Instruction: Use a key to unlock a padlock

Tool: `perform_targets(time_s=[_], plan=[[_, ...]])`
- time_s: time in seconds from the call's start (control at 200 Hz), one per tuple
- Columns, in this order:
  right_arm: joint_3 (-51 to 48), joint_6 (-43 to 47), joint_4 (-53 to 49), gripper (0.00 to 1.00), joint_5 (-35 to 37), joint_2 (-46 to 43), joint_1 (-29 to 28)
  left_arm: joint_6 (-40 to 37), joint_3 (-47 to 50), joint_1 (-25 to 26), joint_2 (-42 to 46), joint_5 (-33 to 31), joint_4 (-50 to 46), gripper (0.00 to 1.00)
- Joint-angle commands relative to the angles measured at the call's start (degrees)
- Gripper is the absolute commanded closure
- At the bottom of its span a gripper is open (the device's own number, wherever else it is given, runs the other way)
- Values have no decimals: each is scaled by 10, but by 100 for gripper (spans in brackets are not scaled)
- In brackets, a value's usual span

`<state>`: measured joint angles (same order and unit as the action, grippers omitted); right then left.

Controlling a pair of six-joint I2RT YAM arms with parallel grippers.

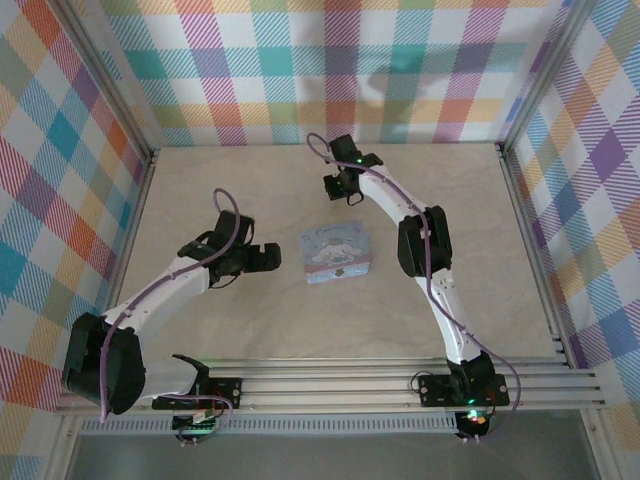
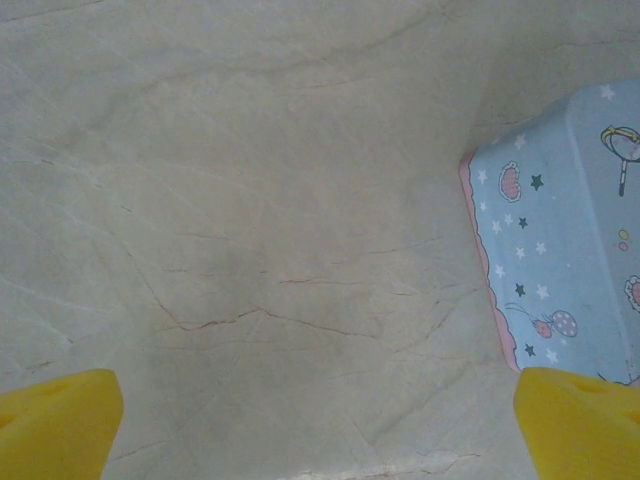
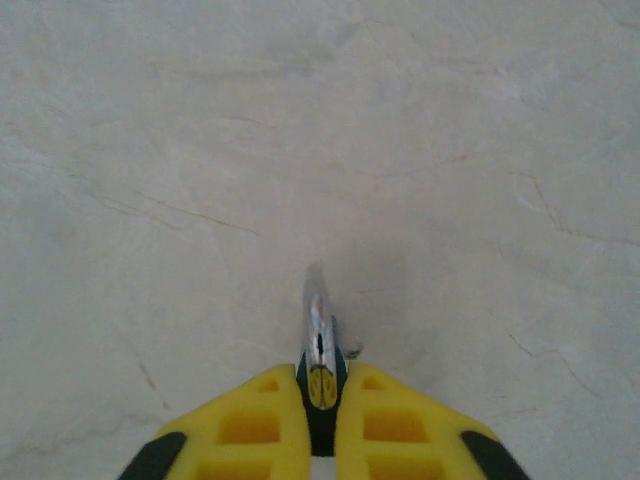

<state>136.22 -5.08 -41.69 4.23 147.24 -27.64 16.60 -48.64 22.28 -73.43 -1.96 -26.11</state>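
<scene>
Right wrist: my right tool [image 3: 322,388] is clamped on the padlock [image 3: 320,348], long axis straight ahead, metal end forward over the worktop [image 3: 200,150]. Left tool [image 2: 320,425] is wide open beside the box [image 2: 560,230]; the padlock lies beyond the box's far side

Left arm bends inward from its base, the left hand [image 1: 264,257] spread wide, yellow fingers [image 2: 60,425] far apart. Right arm arcs far forward and inward — its right hand [image 1: 345,186] has fingers [image 3: 250,430] nearly together, pinching the padlock [image 3: 319,335].
</scene>
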Motion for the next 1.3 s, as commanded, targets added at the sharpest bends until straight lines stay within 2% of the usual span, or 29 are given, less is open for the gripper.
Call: perform_targets(time_s=[0.0, 0.265, 0.5, 0.685, 0.75, 0.875, 1.0, 1.11, 1.295], plan=[[22, -3, -3, 77, -5, -12, 1, -6, -18, -7, -2, 10, 11, 0], [10, 0, -23, 62, 8, -67, 2, -22, -49, -8, 1, 25, -20, 0], [-102, 9, -3, 48, 38, -181, 2, -30, -70, -8, 27, 27, -44, 0], [-302, 19, 82, 35, 69, -337, 2, -42, -60, -8, 54, 0, -17, 0], [-384, 19, 117, 19, 89, -401, 3, -54, -50, -8, 63, -30, 11, 0], [-558, 3, 188, 0, 141, -531, 6, -124, -20, -8, 73, -76, 79, 0], [-728, 7, 249, 0, 199, -645, 17, -183, 22, -8, 69, -145, 158, 0], [-877, 44, 337, 0, 240, -716, 37, -234, 58, -11, 49, -165, 232, 0], [-1026, 8, 434, 0, 190, -788, 130, -261, 98, -37, -5, -165, 336, 0]])
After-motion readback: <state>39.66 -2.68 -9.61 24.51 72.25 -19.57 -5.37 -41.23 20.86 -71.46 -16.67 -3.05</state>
